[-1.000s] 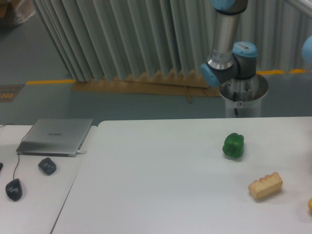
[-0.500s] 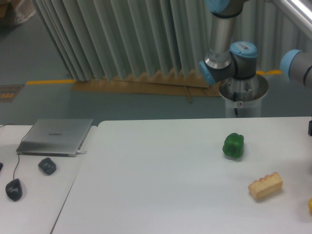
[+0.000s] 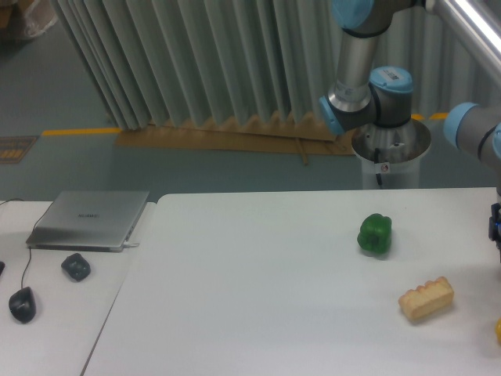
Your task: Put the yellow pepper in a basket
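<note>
Gripper (image 3: 496, 227) barely showed at the right edge, fingers cut off, their spread impossible to tell. Yellow pepper (image 3: 498, 330) lay as a sliver below it, past the block (image 3: 426, 298).

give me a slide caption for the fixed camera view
UR5e arm above a table with green pepper, tan block, yellow pepper at edge.

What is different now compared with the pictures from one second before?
The arm has swung further into view at the right edge, and a dark part of it now shows low at that edge. Nothing was grasped or released. The green pepper, the tan block and the yellow pepper stayed in place.
</note>
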{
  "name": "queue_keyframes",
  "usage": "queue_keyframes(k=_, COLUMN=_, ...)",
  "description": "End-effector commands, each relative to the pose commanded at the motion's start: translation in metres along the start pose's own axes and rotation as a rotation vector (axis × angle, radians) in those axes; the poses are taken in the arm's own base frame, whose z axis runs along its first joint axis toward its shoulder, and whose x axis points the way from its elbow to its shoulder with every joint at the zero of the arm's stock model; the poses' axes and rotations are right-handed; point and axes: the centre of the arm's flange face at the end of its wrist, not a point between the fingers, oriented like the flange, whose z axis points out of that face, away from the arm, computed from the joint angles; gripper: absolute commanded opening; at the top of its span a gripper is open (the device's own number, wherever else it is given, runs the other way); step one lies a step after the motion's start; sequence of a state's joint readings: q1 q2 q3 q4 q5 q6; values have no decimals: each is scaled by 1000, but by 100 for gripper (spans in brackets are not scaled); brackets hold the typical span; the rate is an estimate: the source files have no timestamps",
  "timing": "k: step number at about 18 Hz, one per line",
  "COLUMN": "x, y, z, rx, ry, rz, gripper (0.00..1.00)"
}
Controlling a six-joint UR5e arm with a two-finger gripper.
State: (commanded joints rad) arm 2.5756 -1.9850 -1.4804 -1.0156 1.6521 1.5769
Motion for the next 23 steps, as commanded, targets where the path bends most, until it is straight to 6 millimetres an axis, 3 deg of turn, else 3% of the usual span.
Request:
queue_keyframes(k=9, x=-3, y=-1, z=13, rx=-46, ry=-5, rz=9, gripper=100)
queue_keyframes(k=12, x=1, y=-10, z=35, rx=-45, ry=32, rz=20, gripper=100)
queue_keyframes(k=17, x=1, y=-20, z=47, rx=-44, ry=47, rz=32, gripper=100)
queue_keyframes(k=23, x=-9, y=-20, z=45, rx=-45, ry=9, rz=30, gripper=100)
